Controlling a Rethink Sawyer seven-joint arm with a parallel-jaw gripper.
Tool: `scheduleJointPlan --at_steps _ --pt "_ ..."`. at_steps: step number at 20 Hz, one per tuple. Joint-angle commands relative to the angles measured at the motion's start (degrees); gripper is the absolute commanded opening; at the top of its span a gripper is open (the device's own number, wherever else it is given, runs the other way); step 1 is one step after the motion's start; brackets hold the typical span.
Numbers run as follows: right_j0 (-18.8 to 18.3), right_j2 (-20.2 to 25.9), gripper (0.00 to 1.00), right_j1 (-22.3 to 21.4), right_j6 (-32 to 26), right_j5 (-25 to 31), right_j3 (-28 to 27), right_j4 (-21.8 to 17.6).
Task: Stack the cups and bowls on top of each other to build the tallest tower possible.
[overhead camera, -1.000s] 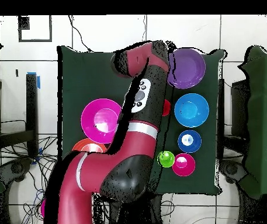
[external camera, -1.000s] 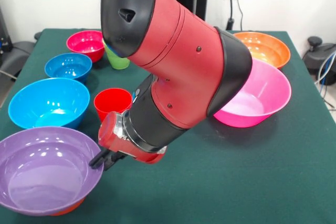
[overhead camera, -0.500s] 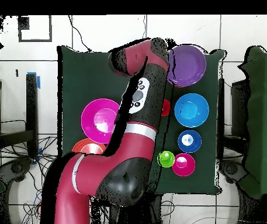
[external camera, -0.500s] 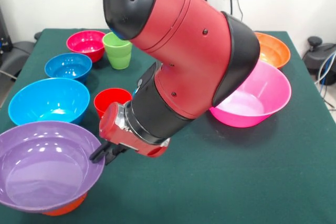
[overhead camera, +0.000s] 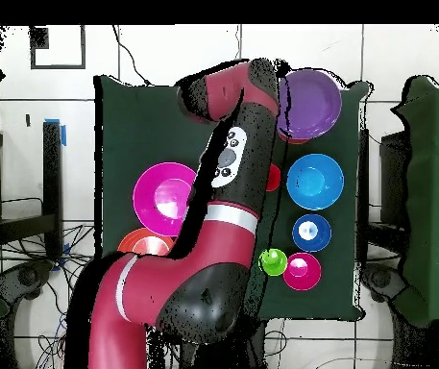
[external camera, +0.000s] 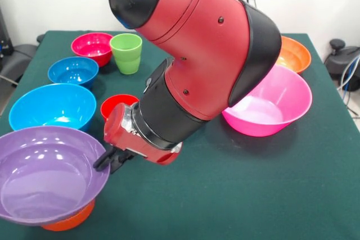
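Observation:
My gripper is shut on the right rim of the purple bowl, low at the front left, and holds it lifted and tilted. Under it an orange bowl peeks out on the table. The red cup stands just behind my wrist, partly hidden. Farther back the green cup is upright beside the small magenta bowl. The huge hot-pink bowl stands on the right. In the overhead view the arm covers the gripper, and the purple bowl shows at the table's top right.
A large light blue bowl and a smaller blue bowl line the left side. A second orange bowl sits behind the pink one. My bulky arm spans the table's middle. The table's front edge lies close below the purple bowl.
The purple bowl has risen in my grip, so more of the orange bowl beneath it shows. My arm has lifted, uncovering the green cup.

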Motion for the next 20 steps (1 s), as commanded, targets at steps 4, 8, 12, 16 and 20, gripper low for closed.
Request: scheduleJointPlan --at_steps 4,8,12,16,20 --pt "1.28 7.10 1.00 -1.20 -7.98 -0.60 6.49 0.11" --pt "1.20 6.81 1.00 -0.79 -7.61 2.69 5.68 0.74" --pt "1.10 7.04 1.00 -0.95 -7.21 5.92 5.80 1.83" --pt "1.07 7.03 1.00 -0.90 -7.25 7.13 5.68 2.05" --pt "1.22 6.88 1.00 -1.19 -7.11 6.97 5.95 1.80"
